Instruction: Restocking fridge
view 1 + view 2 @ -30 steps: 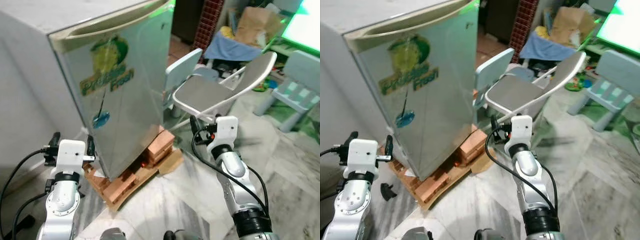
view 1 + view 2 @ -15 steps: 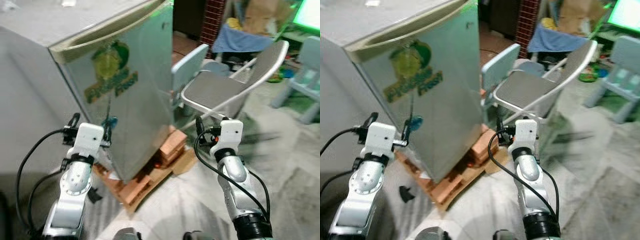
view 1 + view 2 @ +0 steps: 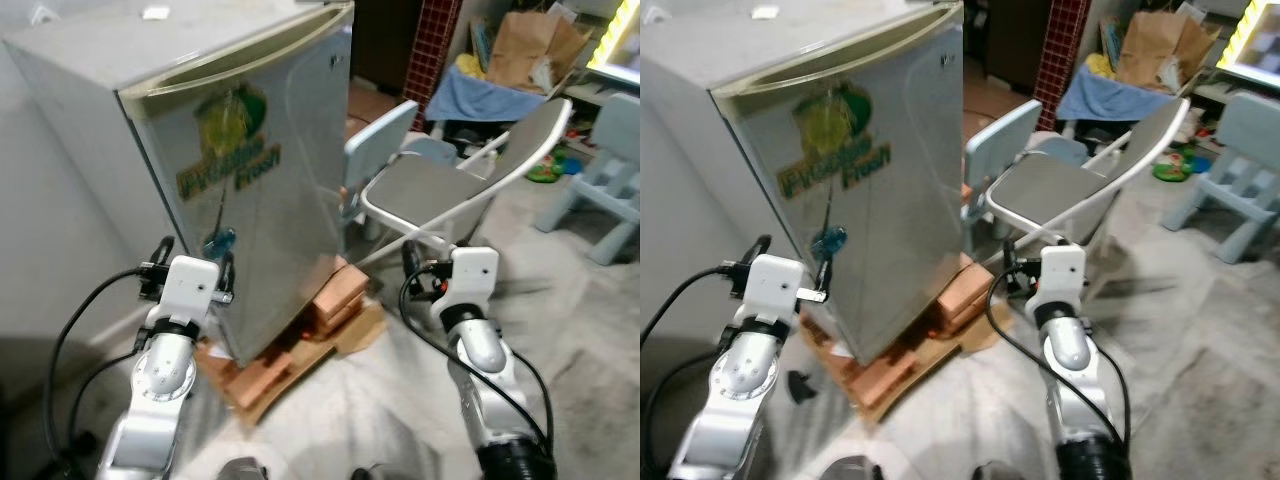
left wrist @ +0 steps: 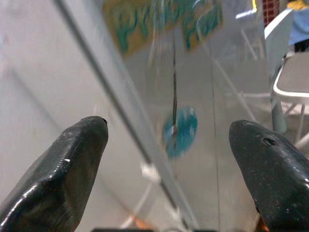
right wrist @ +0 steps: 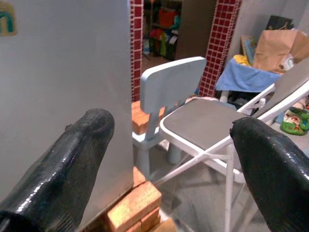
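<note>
Silver fridge [image 3: 250, 170] — door shut, green-yellow logo, raised on bricks [image 3: 335, 295]

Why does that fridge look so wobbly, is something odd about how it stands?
Yes. The small silver fridge stands on stacked bricks and a sheet of cardboard, not on the floor. A folding chair sits close beside it. The fridge door is shut.

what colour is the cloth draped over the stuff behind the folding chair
Blue; the cloth shows best in the left eye view.
</note>
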Available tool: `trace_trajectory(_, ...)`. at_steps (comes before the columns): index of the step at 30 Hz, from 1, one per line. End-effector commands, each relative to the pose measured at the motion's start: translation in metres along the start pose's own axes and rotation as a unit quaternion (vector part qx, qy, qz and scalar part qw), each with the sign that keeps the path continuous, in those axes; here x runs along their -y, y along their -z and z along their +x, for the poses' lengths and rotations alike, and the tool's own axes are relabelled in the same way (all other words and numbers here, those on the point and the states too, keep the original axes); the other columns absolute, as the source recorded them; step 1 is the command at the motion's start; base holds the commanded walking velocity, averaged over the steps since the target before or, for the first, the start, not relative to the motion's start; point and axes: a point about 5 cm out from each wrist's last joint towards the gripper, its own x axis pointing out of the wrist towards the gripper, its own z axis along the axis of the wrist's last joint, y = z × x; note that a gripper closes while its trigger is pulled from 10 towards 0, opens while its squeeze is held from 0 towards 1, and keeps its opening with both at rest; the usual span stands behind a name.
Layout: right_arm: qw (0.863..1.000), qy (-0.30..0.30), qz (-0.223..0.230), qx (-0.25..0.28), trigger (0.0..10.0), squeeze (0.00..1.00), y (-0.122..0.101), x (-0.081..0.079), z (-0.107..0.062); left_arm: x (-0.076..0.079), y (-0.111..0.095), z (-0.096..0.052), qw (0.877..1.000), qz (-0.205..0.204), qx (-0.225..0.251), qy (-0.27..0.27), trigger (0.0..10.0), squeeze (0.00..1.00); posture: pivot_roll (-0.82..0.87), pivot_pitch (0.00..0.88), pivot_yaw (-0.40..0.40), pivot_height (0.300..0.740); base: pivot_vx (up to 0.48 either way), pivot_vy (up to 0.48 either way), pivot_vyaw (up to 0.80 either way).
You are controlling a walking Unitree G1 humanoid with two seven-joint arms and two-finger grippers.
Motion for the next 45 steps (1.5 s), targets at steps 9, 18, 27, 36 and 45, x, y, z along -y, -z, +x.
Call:
trace_trajectory(9,1.000,-0.009,0.006,-0.015,10.0,0.00,0.005,-0.002,-0.006,-0.018,0.002,-0.012,1.000,0.013,-0.006,-0.020,10.0,0.00,0.16,0.030,-0.047,0.740,0.000,0.480,-0.73)
trace_trajectory(18,1.000,-0.025,0.004,-0.004,10.0,0.00,-0.005,-0.007,0.004,-0.022,-0.008,-0.001,1.000,0.023,0.020,0.004,10.0,0.00,0.17,0.028,-0.071,0.740,0.000,0.480,-0.32)
trace_trajectory(27,0.999,-0.035,0.002,-0.006,10.0,0.00,-0.005,-0.009,0.010,-0.017,-0.006,-0.004,0.999,0.017,0.017,0.022,10.0,0.00,0.18,0.028,-0.087,0.740,0.000,0.480,-0.17)
trace_trajectory(36,0.999,-0.044,-0.003,-0.008,10.0,0.00,-0.006,-0.010,0.010,-0.010,-0.011,-0.010,0.999,-0.009,0.032,0.027,10.0,0.00,0.18,0.038,-0.096,0.740,0.000,0.160,-0.27)
trace_trajectory(45,0.998,-0.046,0.015,-0.039,10.0,0.00,0.001,-0.014,0.000,-0.017,-0.012,-0.004,0.999,-0.042,0.027,0.019,10.0,0.00,0.17,0.062,-0.092,0.740,0.000,0.000,-0.18)
